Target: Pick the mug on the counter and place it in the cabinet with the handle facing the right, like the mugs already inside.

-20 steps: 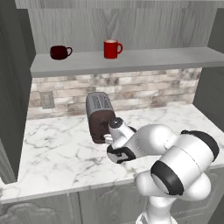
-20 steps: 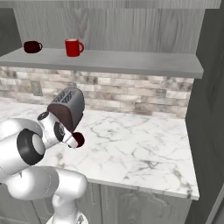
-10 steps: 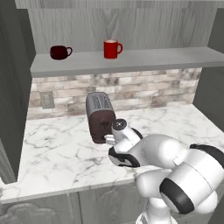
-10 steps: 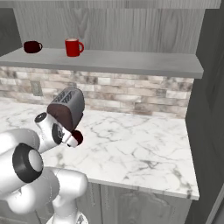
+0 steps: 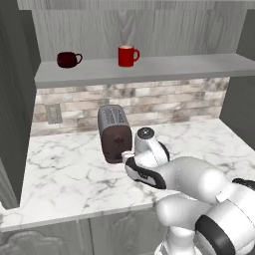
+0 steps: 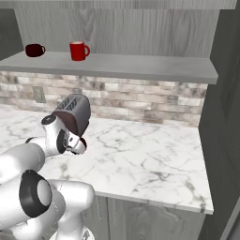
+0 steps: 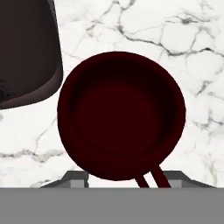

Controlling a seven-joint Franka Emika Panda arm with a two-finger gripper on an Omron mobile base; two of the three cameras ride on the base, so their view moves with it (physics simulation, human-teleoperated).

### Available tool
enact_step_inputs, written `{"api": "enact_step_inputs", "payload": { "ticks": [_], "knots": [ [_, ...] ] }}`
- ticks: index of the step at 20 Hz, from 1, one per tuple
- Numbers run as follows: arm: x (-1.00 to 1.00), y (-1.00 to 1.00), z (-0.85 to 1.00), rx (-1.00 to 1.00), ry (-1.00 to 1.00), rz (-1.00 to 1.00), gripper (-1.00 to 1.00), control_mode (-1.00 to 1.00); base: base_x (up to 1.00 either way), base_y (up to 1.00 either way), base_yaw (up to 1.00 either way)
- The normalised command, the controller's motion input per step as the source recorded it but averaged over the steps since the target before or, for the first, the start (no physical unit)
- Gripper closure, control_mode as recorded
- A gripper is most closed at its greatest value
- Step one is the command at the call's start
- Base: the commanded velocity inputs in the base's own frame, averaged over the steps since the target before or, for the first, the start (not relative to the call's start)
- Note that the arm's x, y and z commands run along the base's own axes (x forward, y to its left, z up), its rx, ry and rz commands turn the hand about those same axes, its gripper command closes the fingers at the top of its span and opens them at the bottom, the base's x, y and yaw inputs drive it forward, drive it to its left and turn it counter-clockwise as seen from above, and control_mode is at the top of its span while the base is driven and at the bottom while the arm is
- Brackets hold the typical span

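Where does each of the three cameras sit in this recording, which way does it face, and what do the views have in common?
Left base view: behind the arm on its left, facing forward and down at the counter, toaster and cabinet shelf; arm at lower right.
Right base view: behind on its right, same scene; arm at lower left.
Hand view: on the hand, looking straight down into the mug on the marble.
Shared: both base views show the shelf's two mugs and the toaster; the hand view shares the toaster's edge.
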Motion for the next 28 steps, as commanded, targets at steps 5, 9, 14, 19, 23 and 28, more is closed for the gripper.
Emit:
{"api": "enact_step_inputs", "payload": {
  "ticks": [5,9,14,19,23,28],
  "knots": [
    [-0.21,0.0,0.17,0.03,0.01,0.17,1.0,-1.0,0.0,0.0,0.0],
    [-0.16,0.0,0.16,0.03,0.0,0.2,1.0,-1.0,0.0,0.0,0.0],
    [-0.2,-0.04,0.16,0.01,0.0,0.2,1.0,-1.0,0.0,0.0,0.0],
    [-0.26,-0.03,0.21,-0.02,-0.04,0.17,1.0,-1.0,0.0,0.0,0.0],
    [-0.28,-0.02,0.2,-0.03,-0.06,0.15,1.0,-1.0,0.0,0.0,0.0],
    [-0.18,-0.03,0.23,-0.01,-0.07,0.15,1.0,-1.0,0.0,0.0,0.0]
  ]
}}
